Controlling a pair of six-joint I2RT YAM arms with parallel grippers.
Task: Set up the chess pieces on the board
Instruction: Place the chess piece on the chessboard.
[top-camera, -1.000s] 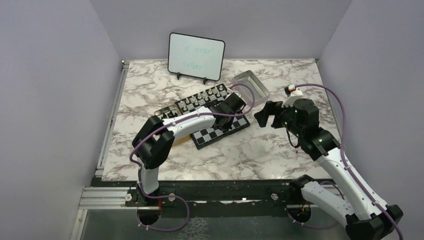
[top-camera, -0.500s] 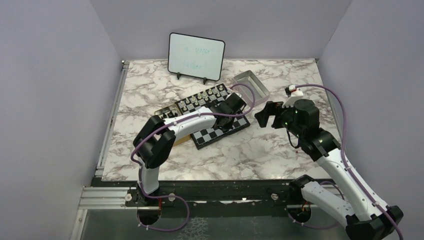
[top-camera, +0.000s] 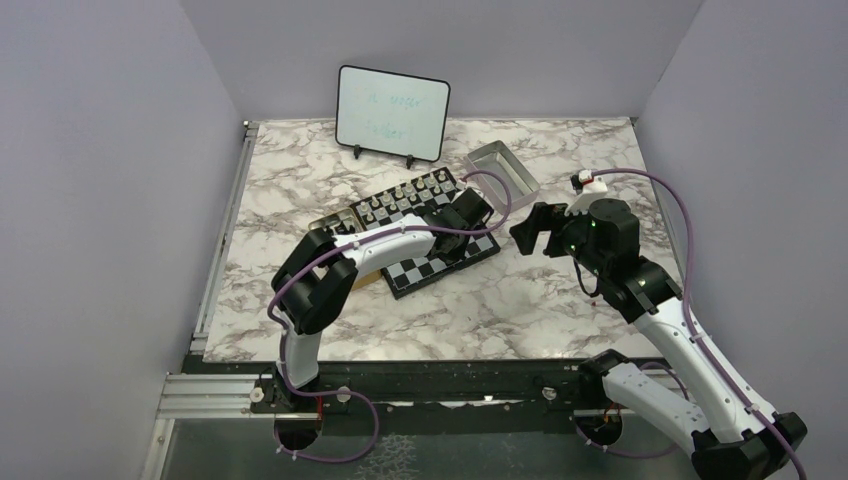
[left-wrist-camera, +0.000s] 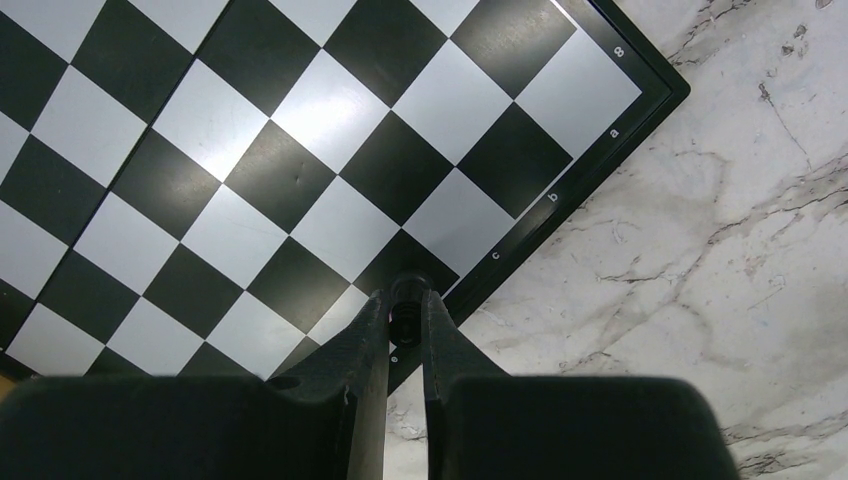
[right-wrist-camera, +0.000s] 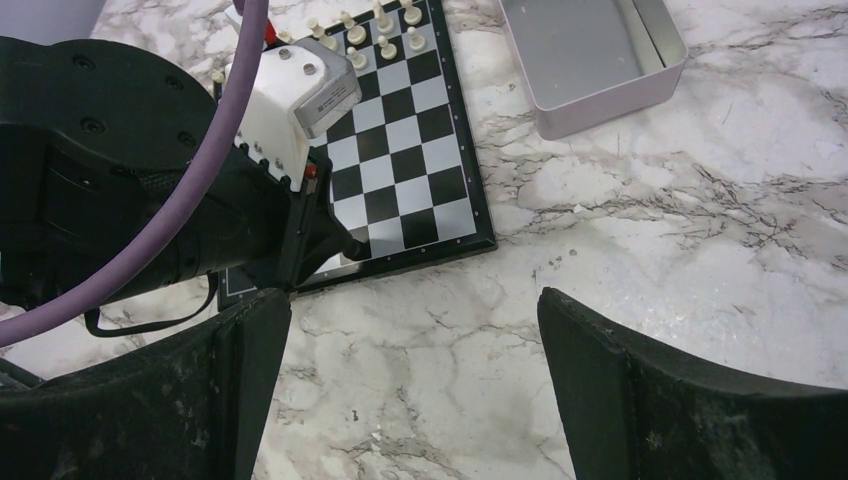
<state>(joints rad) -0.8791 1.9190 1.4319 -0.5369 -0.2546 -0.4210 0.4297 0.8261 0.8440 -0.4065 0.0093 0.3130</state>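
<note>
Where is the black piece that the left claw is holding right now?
In the left wrist view, the black chess piece is pinched in the left claw, at the board edge near the rim letter c.

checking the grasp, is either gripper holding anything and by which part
The left gripper pinches a black chess piece by its sides, one end poking past the fingertips. The right gripper is open, holding nothing.

The board (left-wrist-camera: 330, 110) carries black and white checks inside a black rim with small white letters. The chess piece (left-wrist-camera: 404, 295), at lower centre, is black. The worktop (left-wrist-camera: 720, 300) is white marble veined grey. The tray (right-wrist-camera: 612, 112), upper right, is pale grey. The cable (right-wrist-camera: 215, 150) is purple.
</note>
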